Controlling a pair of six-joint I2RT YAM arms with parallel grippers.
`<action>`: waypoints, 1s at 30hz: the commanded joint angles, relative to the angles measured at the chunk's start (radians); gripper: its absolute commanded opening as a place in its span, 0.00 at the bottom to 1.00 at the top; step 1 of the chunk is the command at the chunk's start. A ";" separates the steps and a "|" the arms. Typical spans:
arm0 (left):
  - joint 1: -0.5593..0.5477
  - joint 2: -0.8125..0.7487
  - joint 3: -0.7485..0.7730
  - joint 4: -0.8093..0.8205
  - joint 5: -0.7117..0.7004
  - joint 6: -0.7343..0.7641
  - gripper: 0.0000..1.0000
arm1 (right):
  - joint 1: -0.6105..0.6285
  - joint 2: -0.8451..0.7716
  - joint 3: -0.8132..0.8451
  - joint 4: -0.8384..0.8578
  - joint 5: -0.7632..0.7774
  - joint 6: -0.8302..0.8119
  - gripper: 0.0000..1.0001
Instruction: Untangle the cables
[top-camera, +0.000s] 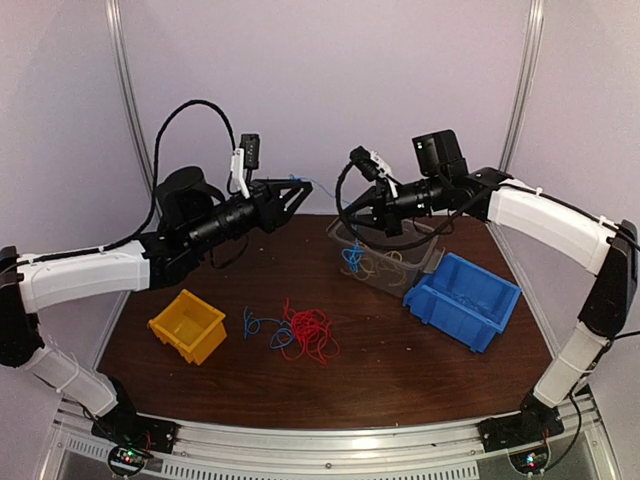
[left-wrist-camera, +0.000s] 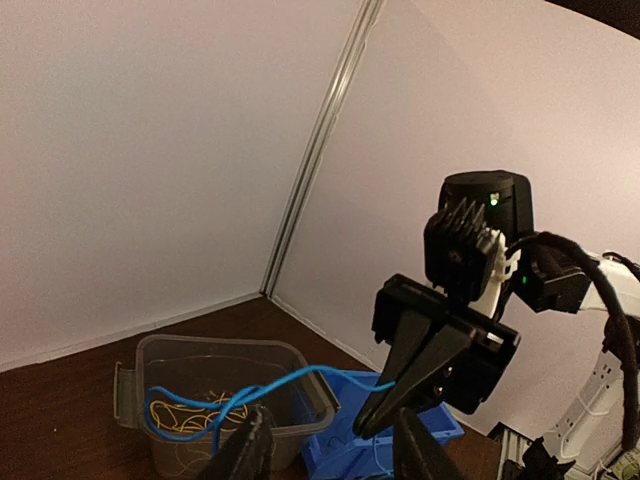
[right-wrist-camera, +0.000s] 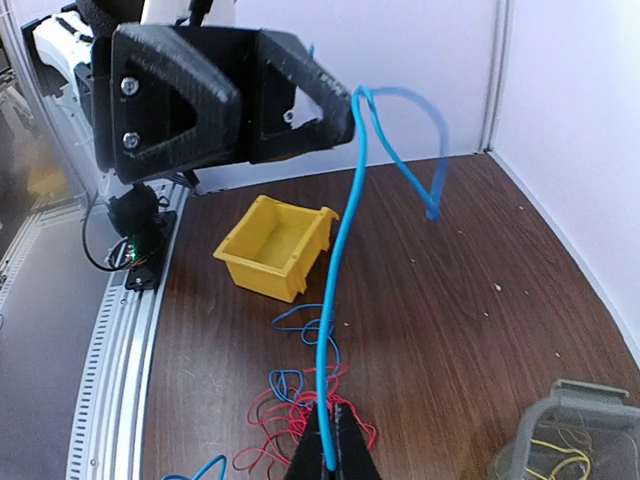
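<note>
One blue cable (right-wrist-camera: 345, 250) is stretched in the air between the two arms. My right gripper (right-wrist-camera: 335, 455) is shut on its lower end. Its upper end hangs over a fingertip of my left gripper (right-wrist-camera: 345, 100). In the left wrist view the blue cable (left-wrist-camera: 300, 378) runs from its loose end, hanging in front of the clear container, to the shut right gripper (left-wrist-camera: 392, 388), passing above my left gripper (left-wrist-camera: 335, 450), whose fingers stand apart. Seen from the top camera, both grippers, left (top-camera: 300, 190) and right (top-camera: 347, 203), are raised over the table's far side. A red cable heap (top-camera: 310, 335) mixed with blue loops (top-camera: 262, 325) lies on the table.
A clear container (top-camera: 385, 275) at the back right holds yellow cables (top-camera: 355, 258). A blue bin (top-camera: 465, 298) stands beside it on the right. A yellow bin (top-camera: 188, 325) sits at the front left. White walls close in the back and sides.
</note>
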 joint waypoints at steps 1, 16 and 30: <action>0.000 -0.017 -0.055 -0.046 -0.093 0.034 0.46 | -0.105 -0.100 -0.072 -0.050 0.027 -0.015 0.00; 0.003 0.004 -0.155 -0.119 -0.112 0.081 0.49 | -0.480 -0.357 -0.339 -0.306 0.260 -0.253 0.00; 0.003 -0.029 -0.199 -0.205 -0.159 0.095 0.49 | -0.565 -0.321 -0.486 -0.418 0.458 -0.391 0.32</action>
